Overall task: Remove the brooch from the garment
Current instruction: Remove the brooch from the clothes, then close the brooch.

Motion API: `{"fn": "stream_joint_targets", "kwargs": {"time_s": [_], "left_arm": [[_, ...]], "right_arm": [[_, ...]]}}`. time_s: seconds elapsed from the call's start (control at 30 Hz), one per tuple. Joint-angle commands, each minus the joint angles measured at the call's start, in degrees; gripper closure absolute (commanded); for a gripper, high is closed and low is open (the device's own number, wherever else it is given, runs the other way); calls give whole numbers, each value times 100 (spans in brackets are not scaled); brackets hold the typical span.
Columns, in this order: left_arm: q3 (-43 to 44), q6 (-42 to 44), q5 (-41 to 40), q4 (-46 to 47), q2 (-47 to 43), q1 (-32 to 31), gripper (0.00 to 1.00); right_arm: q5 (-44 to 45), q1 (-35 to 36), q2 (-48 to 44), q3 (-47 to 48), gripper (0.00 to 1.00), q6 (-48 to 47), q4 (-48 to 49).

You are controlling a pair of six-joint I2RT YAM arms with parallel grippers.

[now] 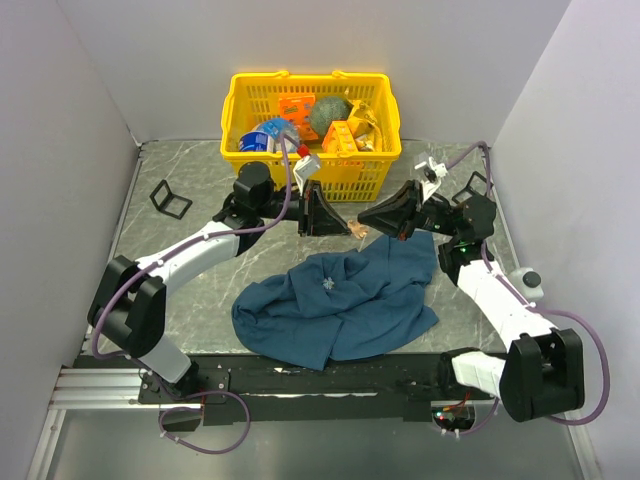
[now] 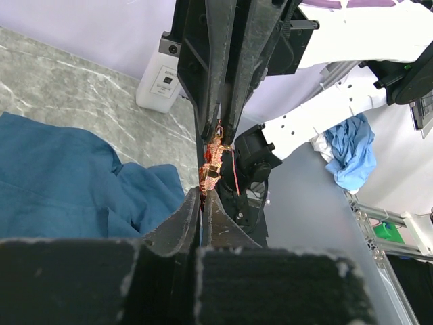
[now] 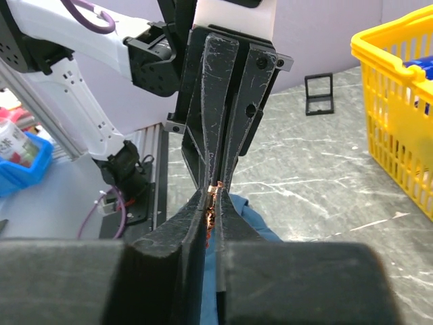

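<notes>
Only up close: brooch [image 2: 212, 161] tight in left tool [image 2: 201, 191] and right tool [image 3: 212, 195].

White-shelled arm links [image 1: 195, 250] with black joints [image 1: 140, 310] are shown; purple cables [image 1: 290, 185] are routed alongside; black tapered fingers [image 3: 215, 81] are scuffed.

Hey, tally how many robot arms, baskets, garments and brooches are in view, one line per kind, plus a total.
Arms: 2, left arm and right arm
Basket: 1
Garment: 1
Brooches: 2
Total: 6
</notes>
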Motion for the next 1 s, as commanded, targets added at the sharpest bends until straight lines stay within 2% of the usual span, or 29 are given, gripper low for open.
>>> {"fn": "stream_joint_targets", "kwargs": {"time_s": [0.0,0.1,0.13,0.2,0.23,0.3,0.4,0.5,0.67,0.9,0.97], "left_arm": [[25,-54,142,441,-182,-28,99],[-28,-19,142,405,-235,-28,99],[-46,-28,151,397,-252,-28,99],[-81,25,134,353,-305,-28,99],[-98,42,116,335,-322,-28,99],[-116,95,90,274,-366,-28,99],[-177,148,55,247,-419,-28,99],[-213,262,-112,81,-463,-28,99],[-221,394,-332,-131,-481,-28,99],[-248,332,-324,-78,-454,-89,99],[-248,350,-306,-87,-437,-107,99]], "right_arm": [[-92,48,-188,146,82,-531,-390],[-276,48,-205,313,63,-865,-776],[-338,39,-205,357,52,-1101,-917],[-523,22,-205,480,44,-1322,-1277],[-584,22,-223,507,37,-1593,-1400],[-611,22,-284,595,30,-1937,-1925],[-585,22,-398,517,24,-2237,-2026],[-637,22,-477,437,21,-2114,-1762],[-488,48,-662,419,17,-2562,-2096],[-348,48,-470,358,13,-1939,-1385],[-277,31,-416,375,13,-1518,-1043]]}}
